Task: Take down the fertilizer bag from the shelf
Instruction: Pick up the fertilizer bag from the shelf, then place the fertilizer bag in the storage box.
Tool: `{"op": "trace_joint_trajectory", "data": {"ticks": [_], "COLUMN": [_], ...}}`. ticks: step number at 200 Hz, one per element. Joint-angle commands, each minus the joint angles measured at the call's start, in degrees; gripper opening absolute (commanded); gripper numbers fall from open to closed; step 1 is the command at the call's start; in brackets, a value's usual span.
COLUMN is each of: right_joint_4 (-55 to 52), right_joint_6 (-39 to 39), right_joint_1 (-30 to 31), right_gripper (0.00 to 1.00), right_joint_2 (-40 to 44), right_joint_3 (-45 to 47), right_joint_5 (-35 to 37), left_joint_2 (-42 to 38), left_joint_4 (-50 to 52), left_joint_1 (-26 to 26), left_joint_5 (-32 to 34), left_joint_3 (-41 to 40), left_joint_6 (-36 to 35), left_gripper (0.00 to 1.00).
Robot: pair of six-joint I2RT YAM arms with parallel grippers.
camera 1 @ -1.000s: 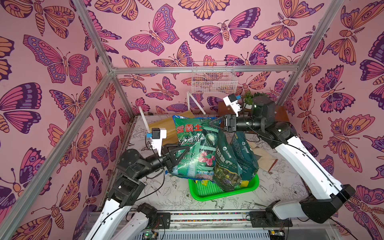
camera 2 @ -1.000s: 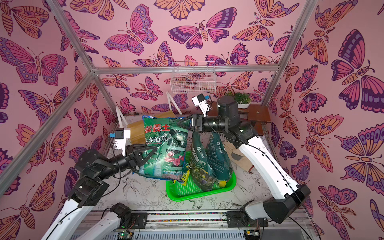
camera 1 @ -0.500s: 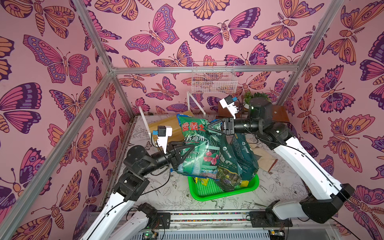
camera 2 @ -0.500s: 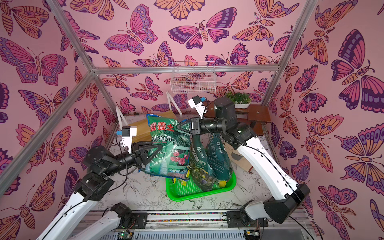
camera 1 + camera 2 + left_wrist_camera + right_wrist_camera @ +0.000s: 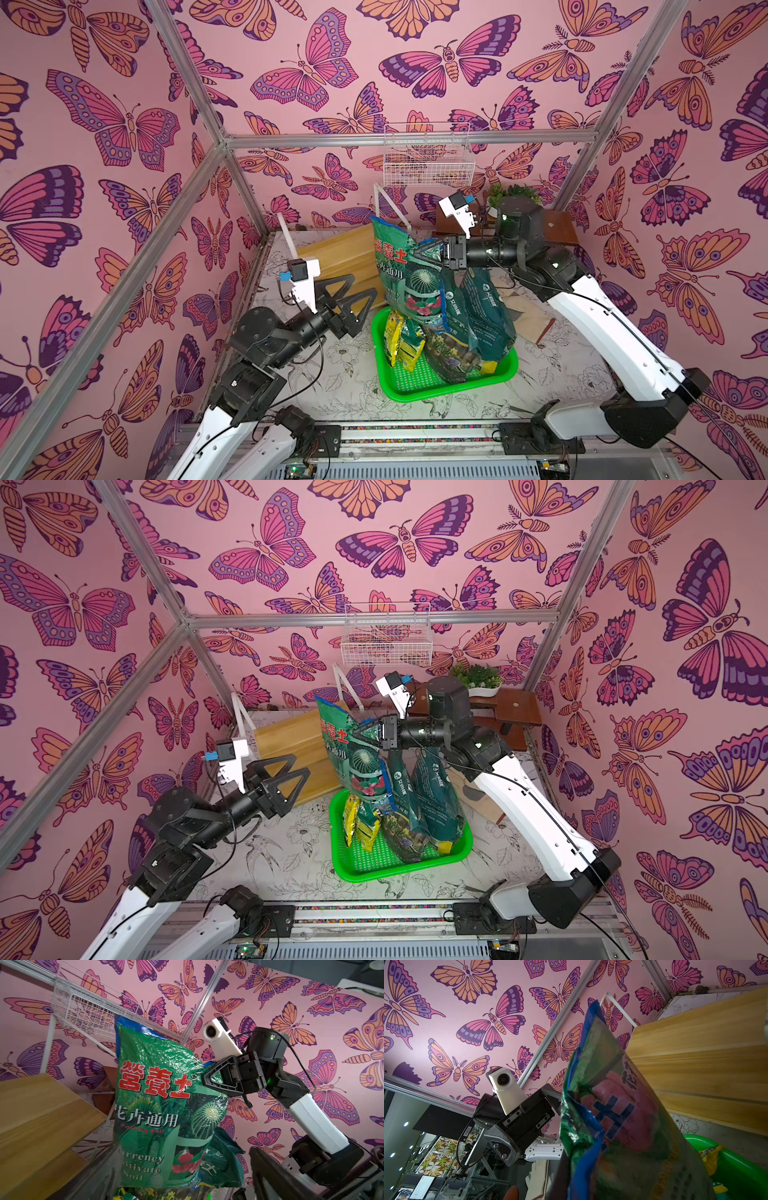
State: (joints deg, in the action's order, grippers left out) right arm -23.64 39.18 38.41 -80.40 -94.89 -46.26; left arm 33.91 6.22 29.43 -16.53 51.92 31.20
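In both top views, the right gripper (image 5: 419, 252) was clenched on the upper edge of the fertilizer bag (image 5: 401, 270). The bag hung upright over the green tray (image 5: 449, 388), right of the shelf (image 5: 332, 259). The left gripper (image 5: 365, 284) gaped, released, just left of the bag. The left wrist view showed that pinch (image 5: 204, 1079). In the right wrist view, the bag (image 5: 612, 1115) filled the foreground.

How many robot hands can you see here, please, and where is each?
2. The left hand hangs open beside the fertilizer bag; the right hand is shut on the bag's upper edge.
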Motion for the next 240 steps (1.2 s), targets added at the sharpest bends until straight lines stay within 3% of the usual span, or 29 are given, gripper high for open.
{"op": "trace_joint_trajectory", "data": {"ticks": [1,21,42,126,219,240], "right_joint_4": [8.0,8.1,6.6,6.4,11.6,10.1], "right_joint_6": [0.6,0.6,-0.9,-4.6,-8.4,-11.3], "right_joint_1": [1.2,2.6,4.4,4.7,4.7,4.7], "right_gripper": [0.00,0.00,0.00,0.00,0.00,0.00], "right_joint_2": [4.9,6.2,6.8,10.6,8.6,9.4], "right_joint_3": [-0.9,0.4,0.5,15.1,26.6,30.0], "right_joint_5": [-1.1,-0.6,-0.9,-2.7,-6.1,-3.9], "left_joint_2": [-3.9,-6.8,-7.5,-6.3,-5.5,-5.4], "left_joint_4": [1.9,4.7,7.6,8.5,7.8,7.7], "left_joint_1": [0.3,0.3,0.3,0.3,0.2,0.3], "left_joint_5": [12.9,21.5,25.3,29.5,29.8,29.7], "left_joint_3": [0.1,0.6,2.2,3.0,2.3,2.2], "left_joint_6": [-1.6,-1.8,-2.0,-0.4,0.1,0.0], "left_gripper": [1.00,1.00,1.00,1.00,1.00,1.00]}}
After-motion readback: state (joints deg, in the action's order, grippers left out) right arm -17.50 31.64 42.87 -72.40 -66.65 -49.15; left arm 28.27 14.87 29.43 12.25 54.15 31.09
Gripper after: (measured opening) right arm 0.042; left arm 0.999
